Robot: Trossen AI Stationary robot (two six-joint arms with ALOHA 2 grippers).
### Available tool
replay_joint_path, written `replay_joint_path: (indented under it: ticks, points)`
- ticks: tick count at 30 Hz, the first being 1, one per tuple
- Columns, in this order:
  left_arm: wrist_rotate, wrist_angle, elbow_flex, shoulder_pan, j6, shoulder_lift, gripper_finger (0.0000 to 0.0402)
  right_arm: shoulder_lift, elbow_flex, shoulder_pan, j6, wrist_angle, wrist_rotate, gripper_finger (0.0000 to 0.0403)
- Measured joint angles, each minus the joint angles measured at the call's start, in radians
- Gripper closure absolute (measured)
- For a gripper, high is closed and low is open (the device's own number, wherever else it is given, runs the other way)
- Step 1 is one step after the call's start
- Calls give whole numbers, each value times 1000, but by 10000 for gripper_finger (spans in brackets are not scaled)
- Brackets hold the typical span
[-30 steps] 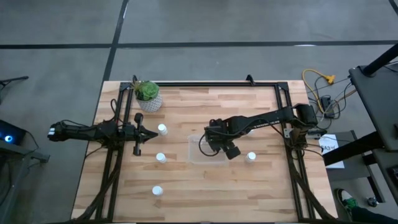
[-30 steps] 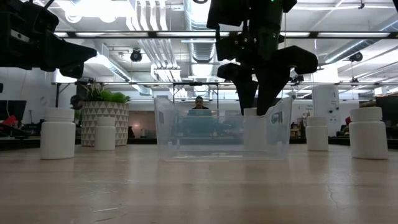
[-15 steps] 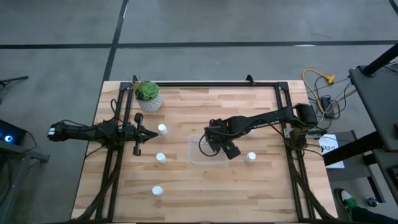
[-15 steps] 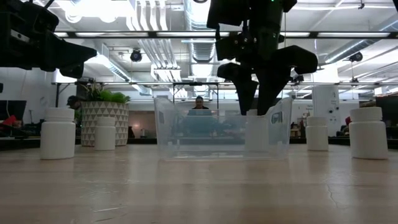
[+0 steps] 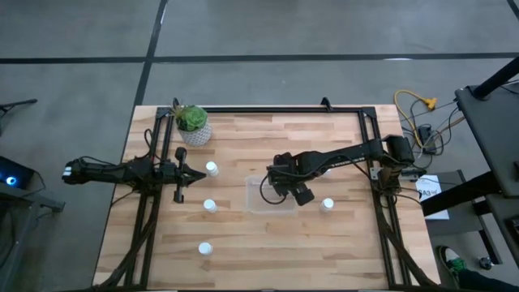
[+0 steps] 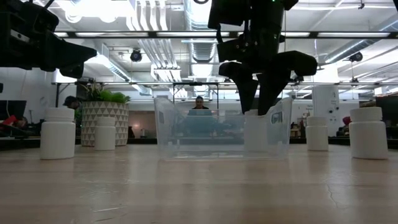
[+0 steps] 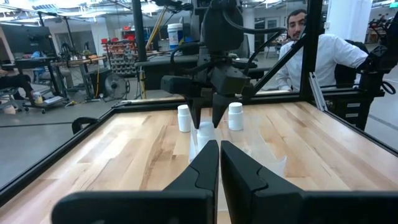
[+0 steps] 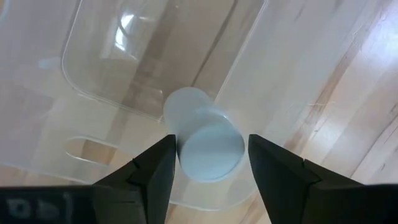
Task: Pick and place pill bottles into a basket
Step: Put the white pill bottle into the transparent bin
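Note:
The clear basket (image 5: 271, 195) stands mid-table. One white pill bottle (image 8: 208, 142) stands upright on its floor, near its right wall (image 6: 256, 130). My right gripper (image 6: 259, 111) is open above the basket, pointing down, a finger close on each side of that bottle's cap. Other bottles stand on the table: two (image 5: 212, 169) (image 5: 209, 206) left of the basket, one (image 5: 204, 249) near the front, two (image 5: 327, 205) right of the basket. My left gripper (image 5: 185, 174) is shut and empty, above the table at the left.
A white pot with a green plant (image 5: 194, 126) stands at the far left corner. A black frame rail (image 5: 268, 109) runs along the far edge, and rails run down both sides. A person (image 7: 311, 43) sits beyond the table.
The bottle in my right gripper has sunk a little and now stands on the basket's floor. My right gripper's fingers have parted slightly around its cap. My left arm has kept still.

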Motion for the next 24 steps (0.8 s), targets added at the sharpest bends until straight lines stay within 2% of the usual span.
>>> replay_joint_path:
  ticks: [6,14,17,24]
  points:
    - [0,0,0,0,0,0,402,-2,11,0,0,-6,0,211]
    - [0,0,0,0,0,0,402,-7,111,9,11,-93,-8,211]
    - [0,0,0,0,0,0,402,-22,141,14,34,-129,-55,211]
    - [0,0,0,0,0,0,402,-96,121,37,95,-139,-249,211]
